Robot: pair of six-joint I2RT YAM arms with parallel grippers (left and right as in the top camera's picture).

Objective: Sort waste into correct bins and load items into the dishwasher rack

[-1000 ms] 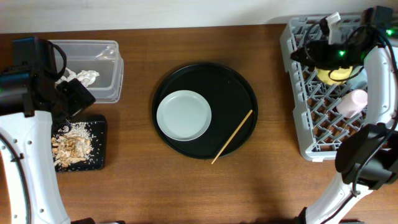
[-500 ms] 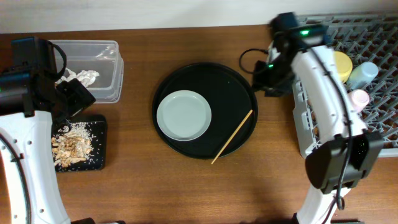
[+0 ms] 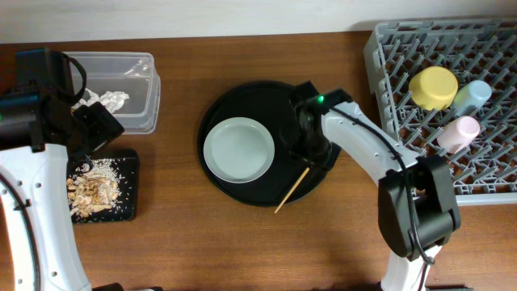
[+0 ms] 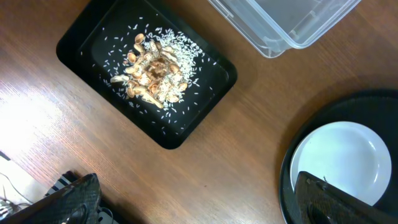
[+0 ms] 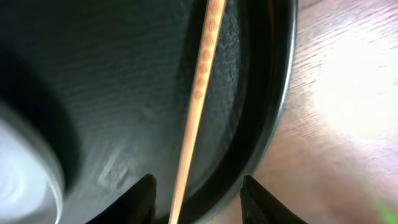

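Observation:
The pale grey-green plate [image 3: 239, 149] and the wooden chopsticks [image 3: 292, 191] lie on the round black tray [image 3: 266, 99]. My right gripper [image 3: 311, 159] is open and low over the chopsticks' upper end; in the right wrist view the chopsticks [image 5: 198, 93] run between its fingers [image 5: 196, 198]. The yellow bowl [image 3: 434, 87], blue cup [image 3: 472, 95] and pink cup [image 3: 456, 131] sit in the grey rack [image 3: 388, 73]. The napkin [image 3: 109, 99] lies in the clear tub [image 3: 137, 65]. Food scraps [image 3: 93, 190] lie in the flat black tray [image 3: 128, 166], also in the left wrist view [image 4: 152, 68]. My left gripper [image 3: 97, 128] is open [image 4: 199, 199] above the table.
The plate [image 4: 339, 162] and the round tray's rim [image 4: 292, 149] show at the right of the left wrist view, the clear tub [image 4: 292, 25] at its top. Bare wooden table lies between the bins and the round tray.
My right arm has swung from the rack leftward and down onto the round tray, over the chopsticks. The left arm has not moved.

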